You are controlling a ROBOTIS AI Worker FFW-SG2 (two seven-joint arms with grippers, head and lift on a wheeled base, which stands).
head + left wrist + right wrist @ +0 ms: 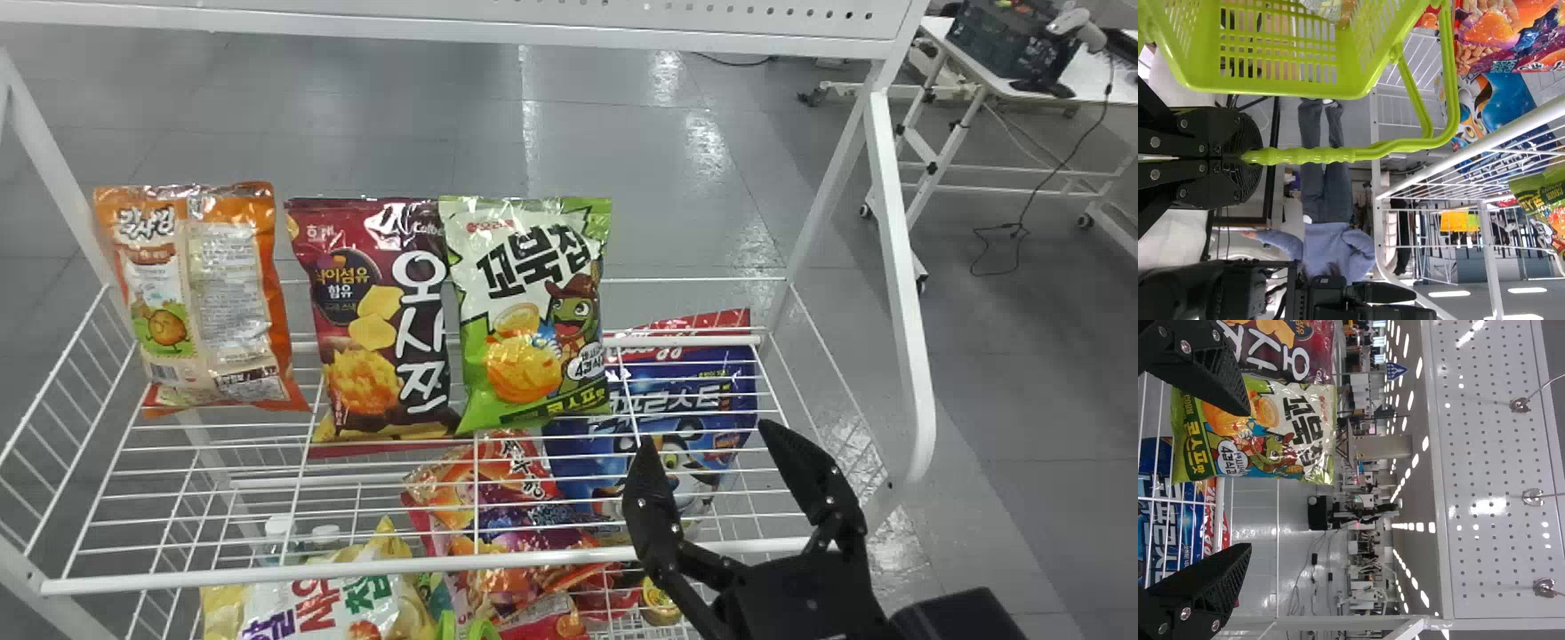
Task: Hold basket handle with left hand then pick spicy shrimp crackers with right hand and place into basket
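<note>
Left claw (1251, 159) closed on green basket handle (1311, 156), basket (1281, 87) attached. Right claw (709, 436) wide, 2 fingers well apart, at right part of the upper wire rack's (311, 569) front rail. Spicy shrimp crackers (498, 520), red-orange bag, below upper rack, beside blue bag (578, 462). 3 bags upright on upper rack, left to right: orange bag (231, 302), dark red bag (369, 311), green-white bag (533, 311).
</note>
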